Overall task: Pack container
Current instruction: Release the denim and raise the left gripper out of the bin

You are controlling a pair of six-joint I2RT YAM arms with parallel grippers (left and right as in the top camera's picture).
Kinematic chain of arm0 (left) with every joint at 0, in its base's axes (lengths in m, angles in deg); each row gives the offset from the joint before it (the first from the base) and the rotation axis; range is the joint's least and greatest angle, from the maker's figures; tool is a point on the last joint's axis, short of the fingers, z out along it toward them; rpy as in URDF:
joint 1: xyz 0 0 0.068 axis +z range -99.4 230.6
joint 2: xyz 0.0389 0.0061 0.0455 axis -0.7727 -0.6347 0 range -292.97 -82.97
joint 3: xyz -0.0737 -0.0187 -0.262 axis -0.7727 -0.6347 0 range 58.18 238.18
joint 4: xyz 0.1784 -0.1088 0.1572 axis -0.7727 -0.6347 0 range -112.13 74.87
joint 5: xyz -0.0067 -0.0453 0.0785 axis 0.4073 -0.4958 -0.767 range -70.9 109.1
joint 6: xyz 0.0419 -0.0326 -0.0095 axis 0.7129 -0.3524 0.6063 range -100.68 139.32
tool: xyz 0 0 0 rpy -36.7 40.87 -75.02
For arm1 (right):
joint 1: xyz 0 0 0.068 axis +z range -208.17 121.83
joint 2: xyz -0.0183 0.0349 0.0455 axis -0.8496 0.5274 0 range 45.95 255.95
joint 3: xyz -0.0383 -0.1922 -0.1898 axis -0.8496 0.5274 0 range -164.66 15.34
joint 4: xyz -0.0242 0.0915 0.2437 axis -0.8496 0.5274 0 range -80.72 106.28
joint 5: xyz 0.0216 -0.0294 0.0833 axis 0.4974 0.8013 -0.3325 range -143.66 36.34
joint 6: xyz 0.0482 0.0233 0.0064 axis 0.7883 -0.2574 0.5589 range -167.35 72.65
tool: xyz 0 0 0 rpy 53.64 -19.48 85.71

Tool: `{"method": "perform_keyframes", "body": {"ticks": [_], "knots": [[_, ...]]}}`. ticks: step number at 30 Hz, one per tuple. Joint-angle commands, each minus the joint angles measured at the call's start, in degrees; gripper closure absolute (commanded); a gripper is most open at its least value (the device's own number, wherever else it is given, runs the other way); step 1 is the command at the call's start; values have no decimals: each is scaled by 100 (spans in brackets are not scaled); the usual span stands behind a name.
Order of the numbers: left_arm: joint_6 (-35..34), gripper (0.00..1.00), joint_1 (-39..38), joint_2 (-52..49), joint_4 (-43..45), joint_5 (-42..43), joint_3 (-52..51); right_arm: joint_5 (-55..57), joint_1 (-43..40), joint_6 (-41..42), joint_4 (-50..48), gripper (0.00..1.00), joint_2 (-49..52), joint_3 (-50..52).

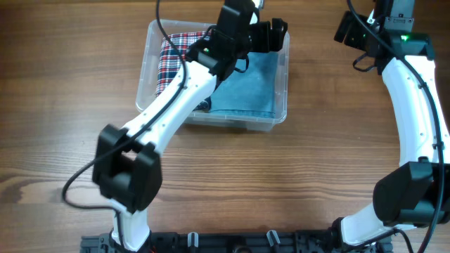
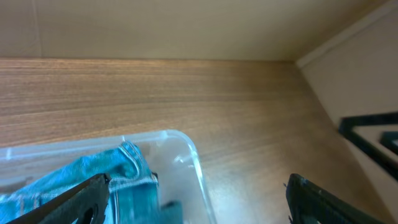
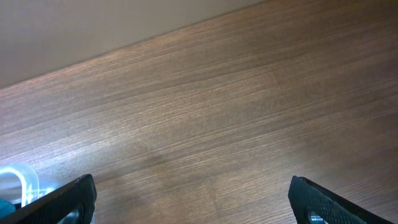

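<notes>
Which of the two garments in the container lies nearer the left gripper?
The plain blue garment, in the container's right half by the left gripper; the red-checked garment lies opposite.

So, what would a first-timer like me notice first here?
Probably the clear container on the far part of the wooden table, with a red plaid cloth on its left side and a folded blue cloth on its right. The white left arm reaches diagonally over it, the left gripper open above the far right corner. The right arm curves up the right side, apart from the container.
</notes>
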Motion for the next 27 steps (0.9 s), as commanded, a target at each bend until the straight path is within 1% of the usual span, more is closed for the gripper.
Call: {"method": "perform_keyframes", "body": {"ticks": [1, 3, 7, 9, 12, 15, 18, 24, 27], "knots": [[48, 11, 74, 1058, -505, 92, -42, -26, -4, 87, 2, 0, 83, 26], [46, 1, 208, 1534, -953, 94, -42, -26, -4, 85, 2, 0, 83, 26], [44, 0, 660, 2719, -2127, 94, -42, -26, -4, 90, 2, 0, 83, 26], [46, 0, 898, 3300, -2855, 94, -42, -26, -4, 87, 2, 0, 83, 26], [46, 0, 1143, 3915, -3611, 94, -42, -26, -4, 87, 2, 0, 83, 26], [46, 0, 1176, 4339, -4120, 96, -42, -26, -4, 87, 2, 0, 83, 26], [46, 0, 1176, 4581, -4369, 94, -42, -26, -4, 87, 2, 0, 83, 26], [28, 0, 1176, 4666, -4454, 170, -42, -26, -4, 90, 2, 0, 83, 26], [26, 0, 1176, 4673, -5001, 225, -44, -26, -4, 87, 2, 0, 83, 26]]}}
